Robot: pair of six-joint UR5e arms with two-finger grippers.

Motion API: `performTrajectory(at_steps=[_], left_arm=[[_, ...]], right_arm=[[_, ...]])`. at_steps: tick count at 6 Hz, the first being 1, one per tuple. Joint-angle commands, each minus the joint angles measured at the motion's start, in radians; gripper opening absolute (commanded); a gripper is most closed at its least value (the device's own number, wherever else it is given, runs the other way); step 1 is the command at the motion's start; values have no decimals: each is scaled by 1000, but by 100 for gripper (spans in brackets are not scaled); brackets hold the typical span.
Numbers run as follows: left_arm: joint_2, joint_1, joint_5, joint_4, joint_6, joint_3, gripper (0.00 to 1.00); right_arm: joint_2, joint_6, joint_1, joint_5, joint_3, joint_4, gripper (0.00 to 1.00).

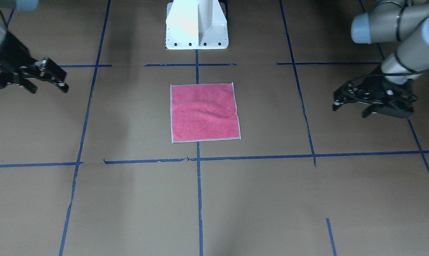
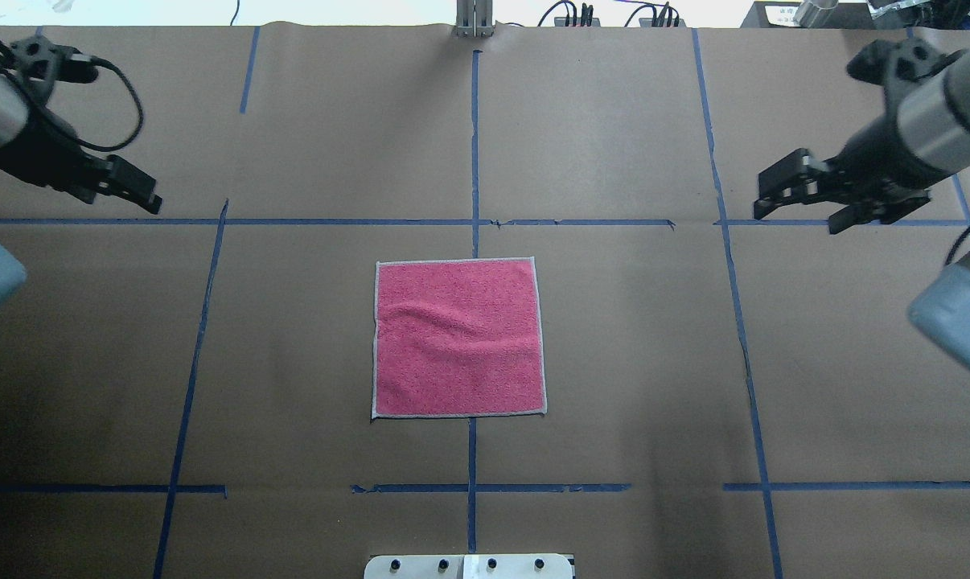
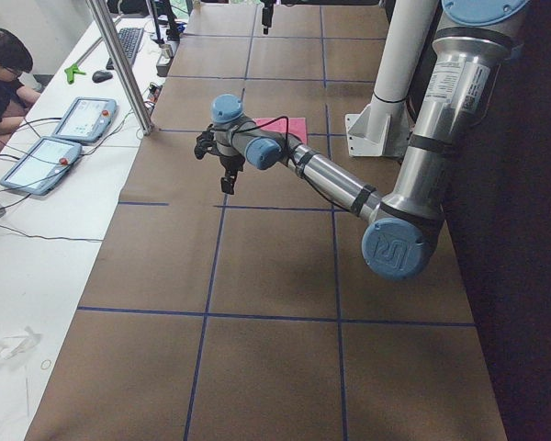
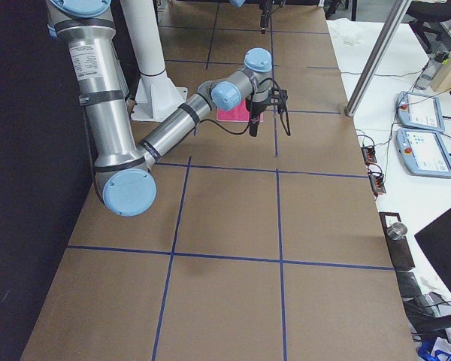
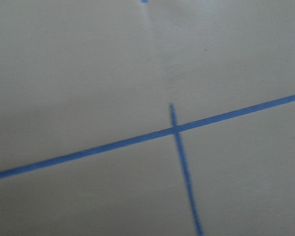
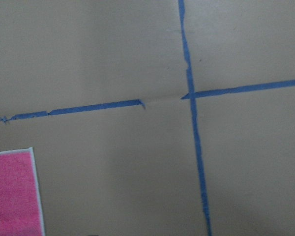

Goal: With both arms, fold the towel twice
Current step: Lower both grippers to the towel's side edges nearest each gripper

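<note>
Op: Towel (image 2: 458, 338) first. Where is it?

Me: Flat on the table (image 2: 614, 362), pink face up, unfolded, its pale edge showing all round. It lies in the middle, straight out from my base (image 1: 196, 25), and a blue tape line (image 2: 474, 145) runs under it near its middle. One low wrinkle crosses it from side to side.

Op: Are you on it?

Me: No. Both my grippers hang above the table well apart from it, one out to each side.

Op: And their fingers?

Me: My left gripper (image 1: 349, 109) has its fingers spread and holds nothing; the tips point almost straight down at the table. My right gripper (image 1: 49, 89) is spread the same way, also bare.

Op: What do your wrists see?

Me: Left wrist: only brown table and two tape lines crossing, a little blurred. Right wrist: another tape crossing, with one corner of the towel at the lower left of the view.

Op: The side views?

Me: In each, my near arm's wrist covers most of the towel, so only a bit of pink shows beyond it. I cannot judge the fingers from there. In the left one a person (image 3: 2, 78) sits by a white bench (image 3: 37, 257) with two tablets (image 3: 83, 119).
</note>
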Motion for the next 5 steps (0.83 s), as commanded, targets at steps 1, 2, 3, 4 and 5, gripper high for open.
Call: performTrajectory(at_steps=[1,2,3,4,5], left_arm=[[-98,192,108,3,-332,-33,100],[-135,318,234,4,-508,-31,100],[-156,416,318,4,-610,-28,100],[-160,495,379,-3,-707,-28,100],[-178,574,479,-6,-834,-25,100]], right_arm=[[99,308,-242,-194,0,0,100],[124,424,-332,-267,-5,0,96],[135,517,-399,-320,-8,0,88],[141,596,-465,-387,-11,1,84],[142,643,-504,-426,-11,1,83]])
